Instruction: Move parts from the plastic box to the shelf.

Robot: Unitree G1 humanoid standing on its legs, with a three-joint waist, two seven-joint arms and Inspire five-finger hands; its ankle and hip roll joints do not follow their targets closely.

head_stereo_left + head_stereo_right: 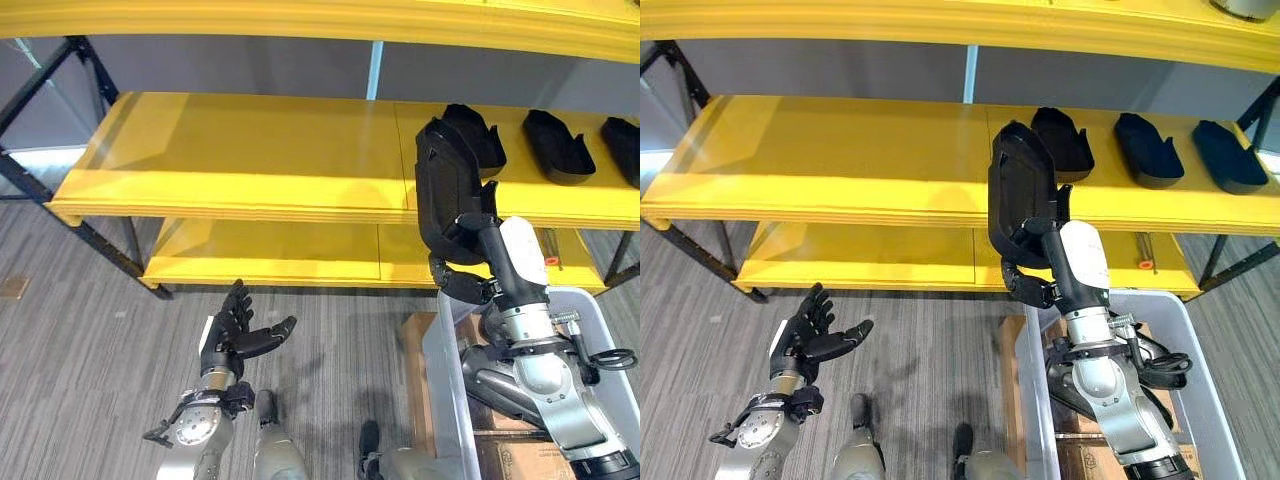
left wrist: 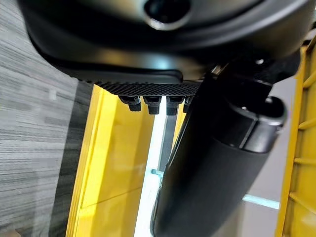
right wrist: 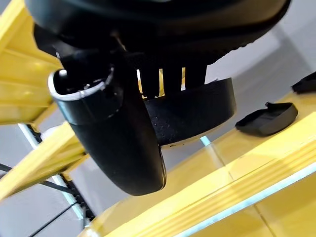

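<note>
My right hand is shut on a long black moulded part, held upright in front of the front edge of the yellow middle shelf. In the right wrist view the fingers curl round the part. Three more black parts lie in a row on the shelf's right side, just behind the held one. The grey plastic box stands on the floor at the lower right, under my right arm. My left hand hangs open and empty above the floor at the lower left.
A lower yellow shelf runs beneath the middle one, and an upper shelf above it. Black frame legs stand at the left. Brown cardboard lies by the box. The middle shelf's left half is bare.
</note>
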